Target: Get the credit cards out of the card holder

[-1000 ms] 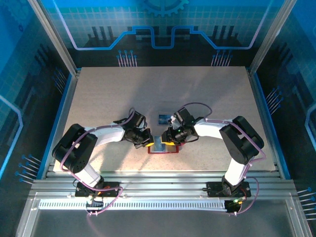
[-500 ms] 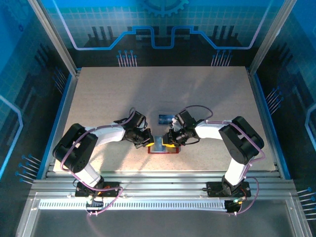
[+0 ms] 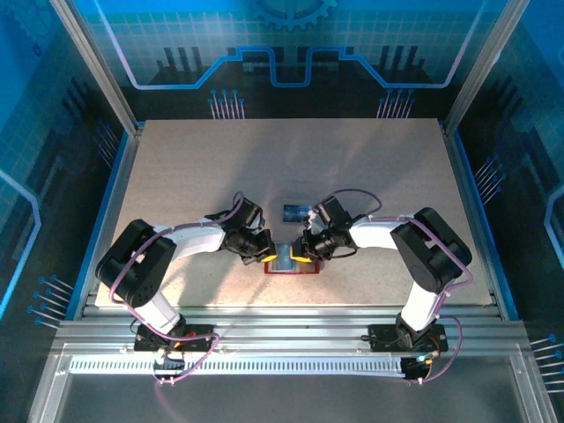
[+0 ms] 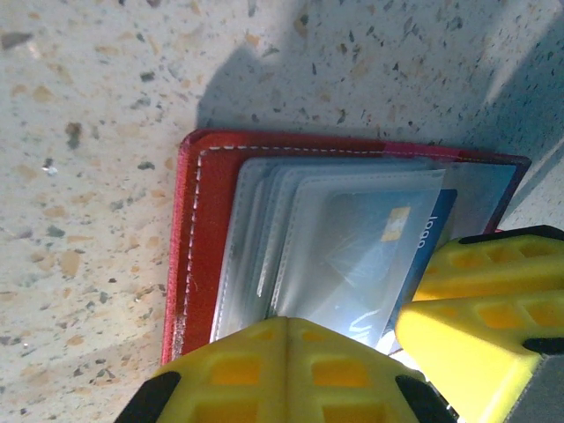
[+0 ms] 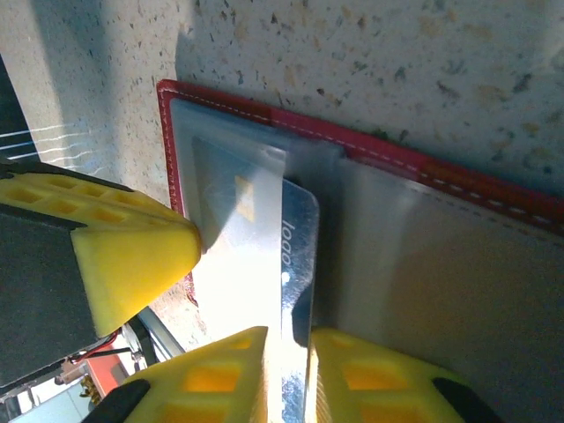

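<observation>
Status: early-mid, by the look of it.
- card holder [image 4: 189,247] open flat on table [image 3: 194,167], near edge, btwn arms.
- L gripper [image 4: 286,339] shut, empty, pressing on pockets.
- R gripper [image 5: 286,352] closing on blue card [image 5: 298,220], part-way out of sleeve.
- loose card [image 3: 295,211] already out, just beyond holder.
- other sleeves: contents unclear.

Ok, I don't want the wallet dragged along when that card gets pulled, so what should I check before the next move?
1. The blue credit card sits between the right gripper's fingers: ok.
2. That grip is firm: cannot tell.
3. The left gripper is shut, over the card holder's pocket edge: ok.
4. It actually presses the card holder down: cannot tell.
5. The card pokes out of its clear pocket: ok.
</observation>
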Tool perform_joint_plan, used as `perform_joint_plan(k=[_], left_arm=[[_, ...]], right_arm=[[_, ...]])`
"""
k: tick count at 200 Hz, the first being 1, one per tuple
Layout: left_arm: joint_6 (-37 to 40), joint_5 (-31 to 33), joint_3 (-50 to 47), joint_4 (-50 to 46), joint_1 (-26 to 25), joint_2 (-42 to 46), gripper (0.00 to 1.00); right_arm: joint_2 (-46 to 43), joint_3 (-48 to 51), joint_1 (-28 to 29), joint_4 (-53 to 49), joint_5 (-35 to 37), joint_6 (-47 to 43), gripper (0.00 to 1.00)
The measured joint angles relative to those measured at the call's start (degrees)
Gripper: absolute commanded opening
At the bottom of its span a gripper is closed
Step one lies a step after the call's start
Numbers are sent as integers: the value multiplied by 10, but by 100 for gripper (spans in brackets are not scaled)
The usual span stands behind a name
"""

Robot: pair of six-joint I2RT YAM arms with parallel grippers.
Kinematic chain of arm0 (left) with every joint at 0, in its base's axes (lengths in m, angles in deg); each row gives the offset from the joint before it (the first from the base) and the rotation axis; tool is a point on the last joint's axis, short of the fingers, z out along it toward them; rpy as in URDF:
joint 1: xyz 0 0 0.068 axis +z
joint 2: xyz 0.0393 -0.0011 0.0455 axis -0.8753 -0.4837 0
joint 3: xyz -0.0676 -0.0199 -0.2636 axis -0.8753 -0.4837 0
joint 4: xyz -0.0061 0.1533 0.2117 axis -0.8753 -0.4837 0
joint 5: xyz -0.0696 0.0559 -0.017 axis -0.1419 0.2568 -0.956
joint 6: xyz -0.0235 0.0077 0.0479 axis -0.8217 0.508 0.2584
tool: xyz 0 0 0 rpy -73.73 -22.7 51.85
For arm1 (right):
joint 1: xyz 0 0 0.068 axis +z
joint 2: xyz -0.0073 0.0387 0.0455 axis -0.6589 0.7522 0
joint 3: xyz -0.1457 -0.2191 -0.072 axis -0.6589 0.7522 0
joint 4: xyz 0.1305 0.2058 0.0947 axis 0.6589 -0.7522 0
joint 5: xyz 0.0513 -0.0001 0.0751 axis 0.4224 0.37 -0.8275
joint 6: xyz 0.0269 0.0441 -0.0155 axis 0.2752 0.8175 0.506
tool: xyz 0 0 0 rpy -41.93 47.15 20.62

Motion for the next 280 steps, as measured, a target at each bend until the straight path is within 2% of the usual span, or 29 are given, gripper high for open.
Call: perform_joint_plan(k=[127,214,280], left_arm=[[2,3,2,-4,-1,-1,5],[2,5,4,-9,-1,-1,5],[5,5,5,-10,-1,-1,5]], right_arm=[[-19,21,-24,-7,-2,-9,10],[-63,22,-62,-91,3,-68,9],[-68,17,-63,-127,8,-89,8]])
